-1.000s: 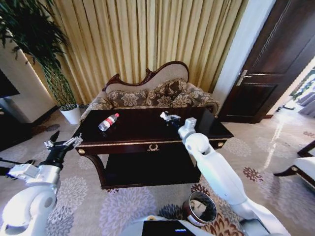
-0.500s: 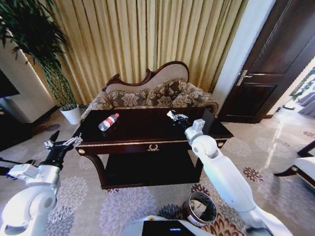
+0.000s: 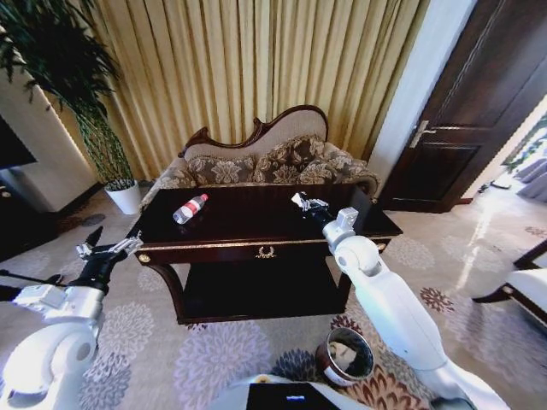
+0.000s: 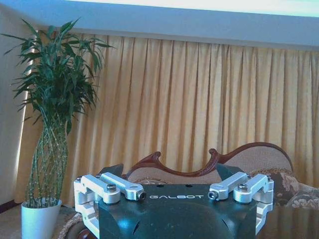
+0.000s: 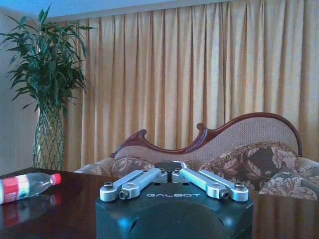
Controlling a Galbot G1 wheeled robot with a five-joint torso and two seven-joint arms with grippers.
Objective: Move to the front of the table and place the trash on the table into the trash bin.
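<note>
The dark glossy table (image 3: 248,224) stands straight ahead of me. A clear bottle (image 3: 189,207) with a red cap lies on its side on the table's left half, and in the right wrist view the bottle (image 5: 25,185) rests on the table top (image 5: 65,211). My right gripper (image 3: 301,202) hovers over the table's right half, and its fingers (image 5: 169,167) are shut on a small white piece of trash. My left gripper (image 3: 109,248) is held off the table's left front corner, open (image 4: 169,172) and empty. The trash bin (image 3: 346,357) sits on the carpet by my right arm, with white paper inside it.
A carved sofa (image 3: 265,166) with patterned cushions stands close behind the table, before gold curtains. A tall plant in a white pot (image 3: 126,198) is at the far left. A dark door (image 3: 479,111) and a chair's corner (image 3: 526,290) lie to the right.
My right arm has swung a little to the right, carrying its shut gripper across the table's right half. The left arm and the bottle have stayed put.
</note>
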